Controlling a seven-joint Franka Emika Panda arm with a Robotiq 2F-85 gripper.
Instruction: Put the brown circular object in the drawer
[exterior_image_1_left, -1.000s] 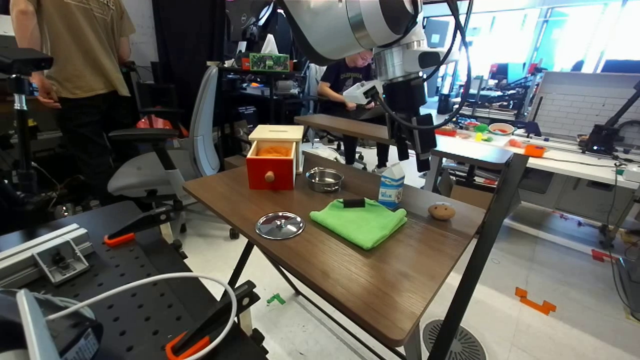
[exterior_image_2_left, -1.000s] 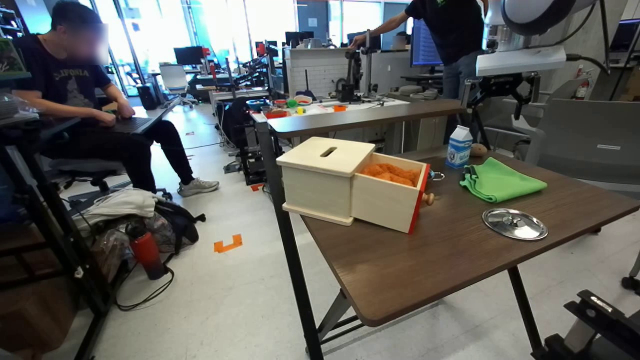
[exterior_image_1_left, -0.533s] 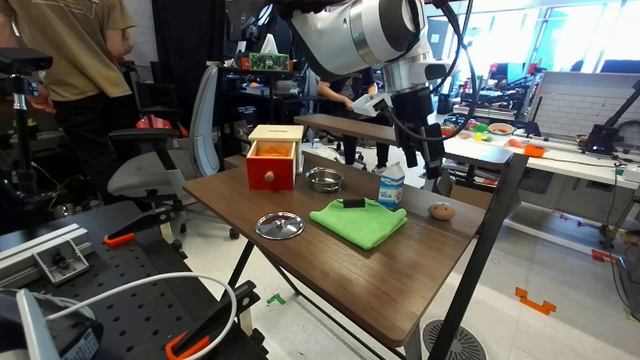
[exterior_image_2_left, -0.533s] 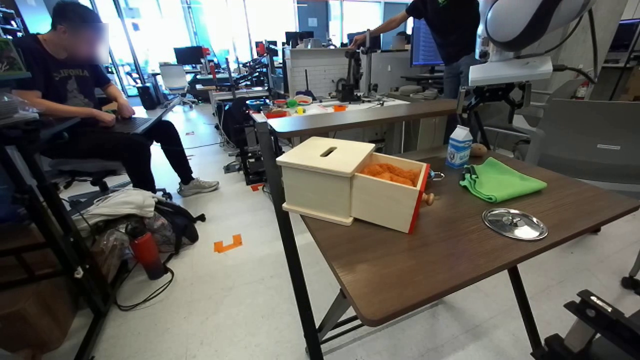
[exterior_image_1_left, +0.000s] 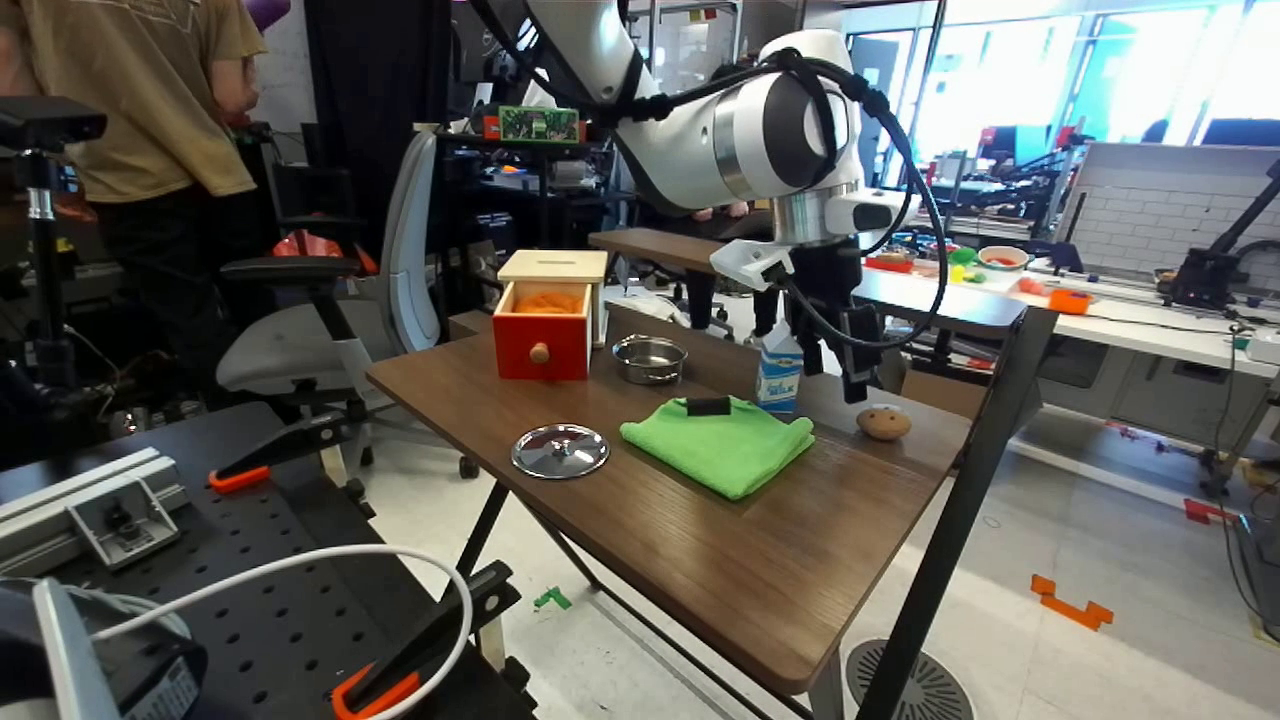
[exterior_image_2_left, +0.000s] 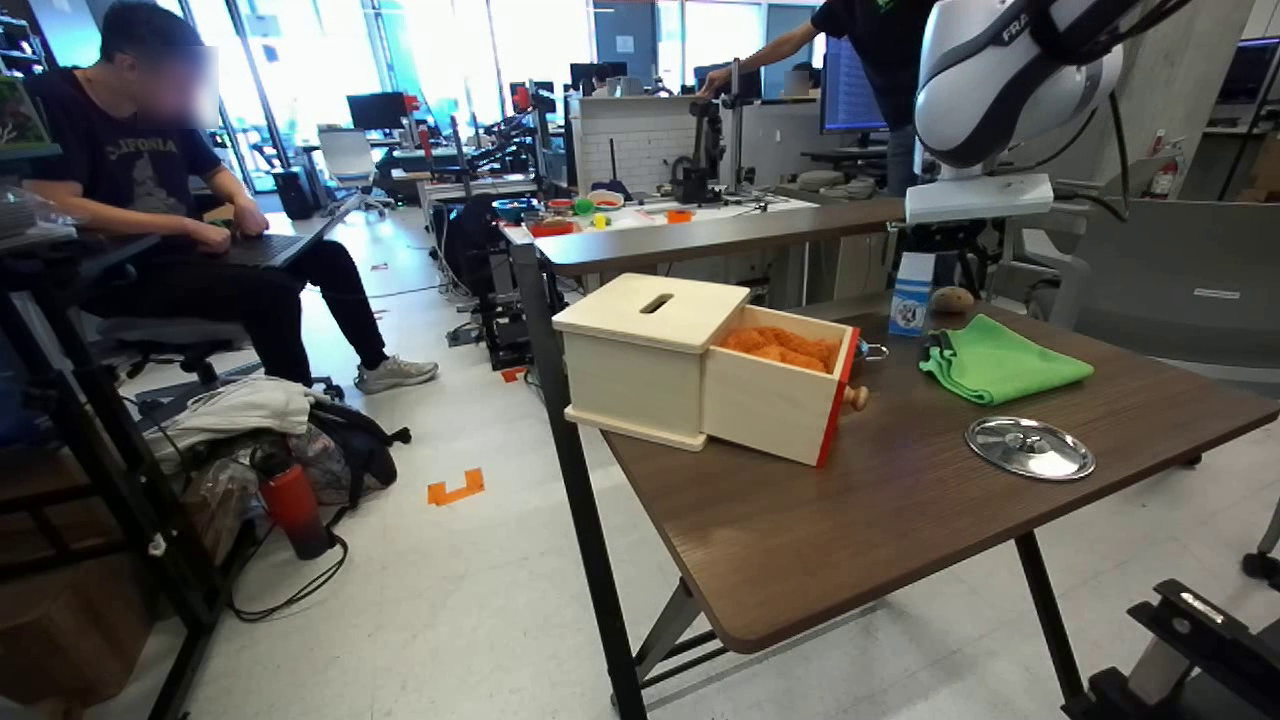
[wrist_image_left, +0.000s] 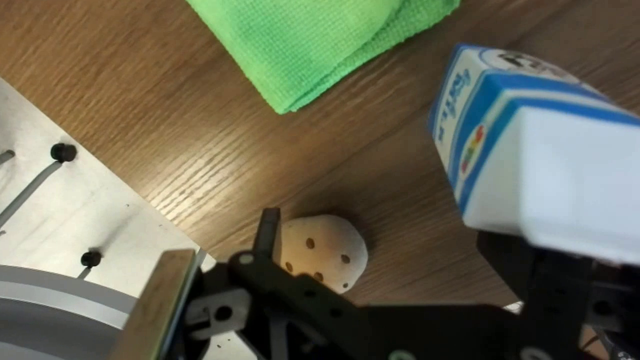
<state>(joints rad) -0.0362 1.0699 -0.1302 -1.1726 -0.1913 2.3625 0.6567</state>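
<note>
The brown circular object (exterior_image_1_left: 884, 422) is a rounded, potato-like toy with dark spots. It lies on the table and also shows in an exterior view (exterior_image_2_left: 953, 299) and in the wrist view (wrist_image_left: 325, 245). My gripper (exterior_image_1_left: 835, 372) is open, pointing down above and beside it. In the wrist view one finger of the gripper (wrist_image_left: 387, 240) overlaps the toy's near side; the other finger is partly hidden by the milk carton. The drawer (exterior_image_1_left: 518, 340) has a red front with a wooden knob. It is pulled open and holds an orange cloth (exterior_image_2_left: 785, 347); its side shows too (exterior_image_2_left: 765, 410).
A blue-white milk carton (wrist_image_left: 465, 145) stands very close to my gripper, also seen in both exterior views (exterior_image_1_left: 778, 375) (exterior_image_2_left: 910, 303). A folded green cloth (exterior_image_1_left: 720, 445), a metal pot (exterior_image_1_left: 650, 362) and its lid (exterior_image_1_left: 560, 451) are on the table.
My gripper has come down towards the table, near the toy and carton. The carton has shifted or turned slightly. The drawer and toy look unmoved.
</note>
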